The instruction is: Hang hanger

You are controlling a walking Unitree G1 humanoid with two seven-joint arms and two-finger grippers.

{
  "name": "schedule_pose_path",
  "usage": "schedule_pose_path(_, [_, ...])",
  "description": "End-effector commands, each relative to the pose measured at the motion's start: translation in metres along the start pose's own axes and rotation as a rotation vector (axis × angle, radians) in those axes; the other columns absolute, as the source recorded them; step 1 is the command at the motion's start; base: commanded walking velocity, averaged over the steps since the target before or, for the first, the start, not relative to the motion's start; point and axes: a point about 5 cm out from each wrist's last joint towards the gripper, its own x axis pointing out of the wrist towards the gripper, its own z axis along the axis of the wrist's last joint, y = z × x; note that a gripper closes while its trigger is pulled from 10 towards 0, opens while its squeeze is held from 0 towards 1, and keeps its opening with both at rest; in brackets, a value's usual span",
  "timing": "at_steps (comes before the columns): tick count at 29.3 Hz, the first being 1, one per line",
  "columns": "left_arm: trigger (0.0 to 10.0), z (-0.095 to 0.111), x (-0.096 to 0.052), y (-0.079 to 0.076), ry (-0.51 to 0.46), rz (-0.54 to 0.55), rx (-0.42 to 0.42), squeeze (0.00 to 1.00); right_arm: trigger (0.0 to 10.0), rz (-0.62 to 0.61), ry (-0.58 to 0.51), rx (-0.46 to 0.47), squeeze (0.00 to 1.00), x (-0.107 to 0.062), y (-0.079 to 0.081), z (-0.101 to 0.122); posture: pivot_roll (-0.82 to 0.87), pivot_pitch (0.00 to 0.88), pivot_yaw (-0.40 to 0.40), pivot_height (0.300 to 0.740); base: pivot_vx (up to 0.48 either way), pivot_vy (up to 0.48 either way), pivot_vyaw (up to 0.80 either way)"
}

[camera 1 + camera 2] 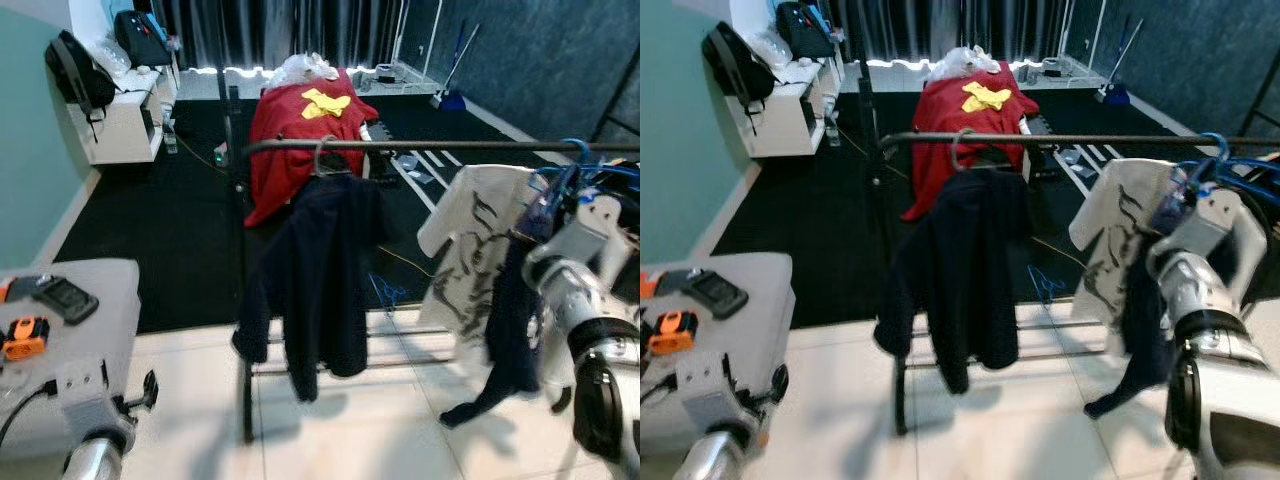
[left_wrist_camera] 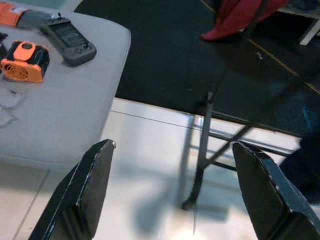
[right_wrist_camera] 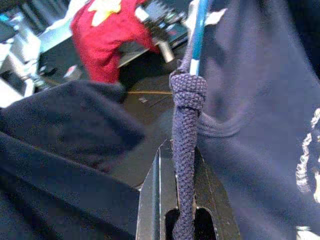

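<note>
A dark rail (image 1: pixel 430 146) of the clothes rack runs across the scene. A navy hoodie (image 1: pixel 320 270) hangs from it on a grey hanger (image 1: pixel 322 160); a white printed tee (image 1: pixel 475 250) hangs further right. My right arm (image 1: pixel 575 270) is raised at the rail's right end, by a blue hanger (image 1: pixel 575 165) that carries a navy garment (image 1: pixel 510 330). In the right wrist view my right gripper (image 3: pixel 184 200) is shut on a navy braided cord (image 3: pixel 186 145) knotted around the blue hanger (image 3: pixel 198 35). My left gripper (image 2: pixel 173 146) is open, low over the tiles beside the table.
A grey table (image 1: pixel 90 290) at the near left holds an orange device (image 1: pixel 25 337) and a black handset (image 1: pixel 62 297). A red cloth (image 1: pixel 300 140) is draped behind the rack. A white shelf (image 1: pixel 125 120) with bags stands at the far left. The rack's leg (image 2: pixel 202 150) stands on white tiles.
</note>
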Motion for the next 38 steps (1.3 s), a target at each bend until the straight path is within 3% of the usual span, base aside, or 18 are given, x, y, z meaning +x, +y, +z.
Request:
schedule_pose_path(1, [10.0,-0.002,0.001,-0.001,0.012,-0.004,-0.003,0.00,10.0,0.082,0.003,0.006,0.00,0.000,0.008,0.013,-0.08,0.013,-0.054,0.736,0.480,0.000,0.00])
schedule_pose_path(4, [10.0,-0.003,0.001,-0.001,0.012,-0.001,-0.004,0.00,10.0,0.154,0.056,-0.014,0.00,0.001,0.017,0.011,-0.08,0.014,-0.050,0.736,0.480,0.000,0.00])
schedule_pose_path(8, [10.0,-0.003,0.002,0.001,0.021,0.019,-0.003,0.00,10.0,0.305,0.206,-0.023,0.00,-0.001,0.034,0.002,-0.08,0.015,-0.049,0.736,0.276,0.000,0.00])
schedule_pose_path(16, [10.0,-0.004,0.002,0.002,0.022,0.028,-0.008,0.00,10.0,0.353,0.199,-0.002,0.00,-0.002,0.039,0.006,-0.08,0.013,-0.046,0.736,0.000,0.000,0.00])
schedule_pose_path(18, [10.0,-0.004,0.003,0.004,0.025,0.037,-0.017,0.00,10.0,0.468,0.160,-0.027,0.00,-0.004,0.051,0.020,-0.08,0.012,-0.042,0.736,0.000,0.000,0.00])
schedule_pose_path(21, [10.0,-0.005,0.003,0.005,0.030,0.037,-0.019,0.00,10.0,0.456,0.188,-0.057,0.00,-0.005,0.051,0.020,-0.09,0.010,-0.041,0.736,0.000,0.000,0.00])
schedule_pose_path(22, [10.0,-0.007,0.003,0.004,0.043,0.032,-0.015,0.00,10.0,0.291,0.282,-0.113,0.00,-0.003,0.035,0.008,-0.08,0.010,-0.039,0.736,0.000,0.000,0.00])
schedule_pose_path(24, [10.0,-0.007,0.003,0.004,0.043,0.032,-0.015,0.00,10.0,0.291,0.282,-0.113,0.00,-0.003,0.035,0.008,-0.08,0.010,-0.039,0.736,0.000,0.000,0.00])
schedule_pose_path(26, [10.0,-0.008,0.003,0.004,0.053,0.026,-0.011,0.00,10.0,0.160,0.353,-0.127,0.00,-0.005,0.016,-0.006,-0.08,0.010,-0.039,0.736,0.000,0.000,0.00])
schedule_pose_path(34, [10.0,-0.010,0.002,0.002,0.058,0.012,-0.007,0.00,10.0,0.118,0.435,-0.154,0.00,-0.010,0.003,-0.021,-0.08,0.016,-0.036,0.736,0.000,0.000,0.00])
schedule_pose_path(38, [10.0,-0.009,0.001,0.000,0.053,-0.007,-0.001,0.00,10.0,0.018,0.417,-0.185,0.04,-0.014,-0.020,-0.026,-0.08,0.021,-0.035,0.736,0.000,0.000,0.00])
